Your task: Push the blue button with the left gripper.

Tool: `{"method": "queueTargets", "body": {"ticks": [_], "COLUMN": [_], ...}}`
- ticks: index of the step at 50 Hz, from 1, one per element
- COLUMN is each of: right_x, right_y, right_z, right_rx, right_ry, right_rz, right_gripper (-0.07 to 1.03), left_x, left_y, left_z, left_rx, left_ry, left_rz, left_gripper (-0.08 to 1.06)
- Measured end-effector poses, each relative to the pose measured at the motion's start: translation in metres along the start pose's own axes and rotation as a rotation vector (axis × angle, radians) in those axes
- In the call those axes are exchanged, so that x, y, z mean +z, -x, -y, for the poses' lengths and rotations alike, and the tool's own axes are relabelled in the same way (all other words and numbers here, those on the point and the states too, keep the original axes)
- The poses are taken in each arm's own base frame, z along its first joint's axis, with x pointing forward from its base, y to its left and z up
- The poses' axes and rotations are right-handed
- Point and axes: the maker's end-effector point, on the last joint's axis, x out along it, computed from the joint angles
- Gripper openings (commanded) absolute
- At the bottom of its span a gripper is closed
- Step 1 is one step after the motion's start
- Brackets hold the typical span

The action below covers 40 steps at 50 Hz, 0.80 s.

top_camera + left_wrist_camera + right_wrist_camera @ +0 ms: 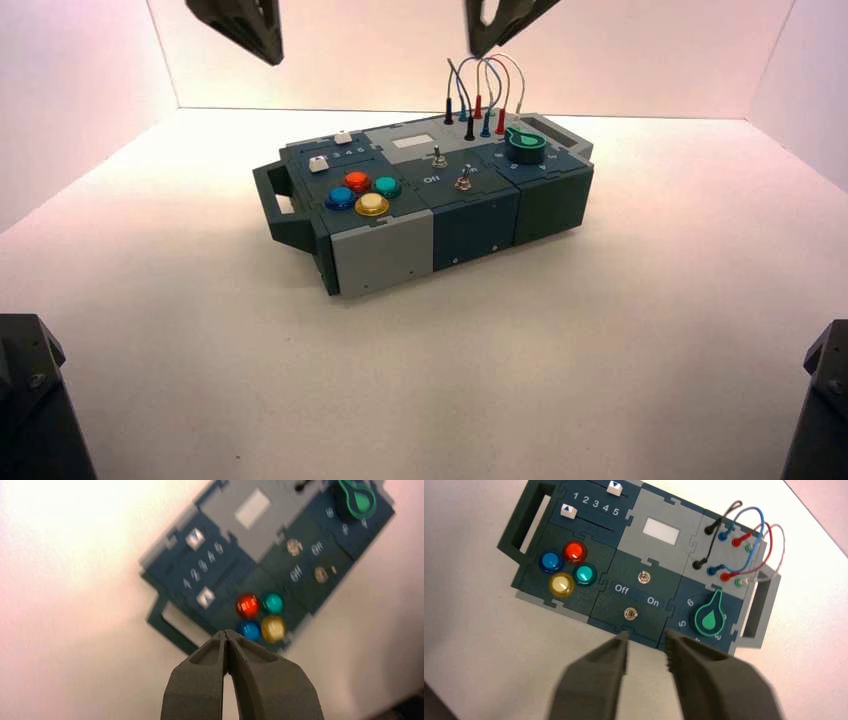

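Black arm bases (30, 400) sit at the near corners of the high view, on the white table (600, 350). Beyond them stands the box (430, 195), turned at a slant, with a handle on its left end.

Well above the box's far left side hangs the left claw (226, 635), its two tapering fingers pressed together at the tips, holding nothing. From its wrist camera the tips point down toward the box's handle end, just beside the blue button (248, 629) but clear of it.

That blue button (340, 198) sits in a cluster of four on the left part of the box's top, nearest the handle, with the red button (358, 181), teal button (387, 186) and yellow button (372, 204) around it.

Two sliders with white caps (569, 511) lie behind the cluster. Two toggle switches (642, 577) stand mid-box by the lettering "Off" and "On". A green knob (710, 620) and looped wires (749, 530) fill the right end.

High over the wires moves the right claw (646, 642), its fingers parted with a clear gap and nothing between them.
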Motion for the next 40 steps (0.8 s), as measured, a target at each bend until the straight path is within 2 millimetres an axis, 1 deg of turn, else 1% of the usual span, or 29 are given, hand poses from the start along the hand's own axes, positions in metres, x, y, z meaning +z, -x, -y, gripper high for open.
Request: {"method": "queueTargets", "body": {"ticks": [2, 3, 4, 6, 7, 10, 15, 20, 21, 31, 34, 40], "right_x": [-0.008, -0.008, -0.012, -0.016, -0.02, -0.028, -0.037, -0.044, -0.049, -0.058, -0.06, -0.063], "right_y": [0.004, 0.004, 0.007, 0.007, 0.009, 0.011, 0.013, 0.016, 0.016, 0.021, 0.023, 0.032], "right_z": [0.0, 0.0, -0.001, -0.001, -0.001, -0.002, -0.005, -0.008, -0.009, -0.014, -0.015, -0.018], "right_rx": [0.004, 0.004, 0.007, 0.008, 0.011, 0.017, 0.031, 0.049, 0.056, 0.084, 0.093, 0.117], "right_ry": [-0.031, -0.032, -0.05, -0.059, -0.072, -0.087, -0.107, -0.127, -0.136, -0.169, -0.179, -0.204], "right_rz": [-0.002, -0.002, -0.001, -0.003, -0.004, -0.008, -0.013, -0.024, -0.034, -0.037, -0.035, -0.01], "right_gripper": [0.2, 0.19, 0.18, 0.15, 0.11, 0.04, -0.01, -0.02, -0.02, -0.02, -0.02, -0.02], "left_x": [-0.012, -0.012, -0.018, -0.021, -0.025, -0.028, -0.034, -0.036, -0.036, -0.03, -0.028, -0.029], "left_y": [0.001, 0.001, 0.002, 0.002, 0.002, 0.001, -0.003, -0.005, -0.006, -0.013, -0.016, -0.023], "left_z": [0.001, 0.001, 0.002, 0.003, 0.004, 0.006, 0.013, 0.022, 0.025, 0.04, 0.039, 0.036], "left_rx": [-0.005, -0.005, -0.007, -0.01, -0.012, -0.014, -0.028, -0.045, -0.049, -0.062, -0.06, -0.053], "left_ry": [0.006, 0.006, 0.006, 0.006, 0.003, -0.003, -0.018, -0.032, -0.035, -0.055, -0.05, -0.036], "left_rz": [-0.045, -0.045, -0.06, -0.073, -0.082, -0.091, -0.111, -0.114, -0.114, -0.061, -0.046, -0.017], "left_gripper": [-0.03, -0.03, -0.03, -0.03, -0.03, -0.03, -0.03, -0.03, -0.03, -0.03, -0.03, -0.03]}}
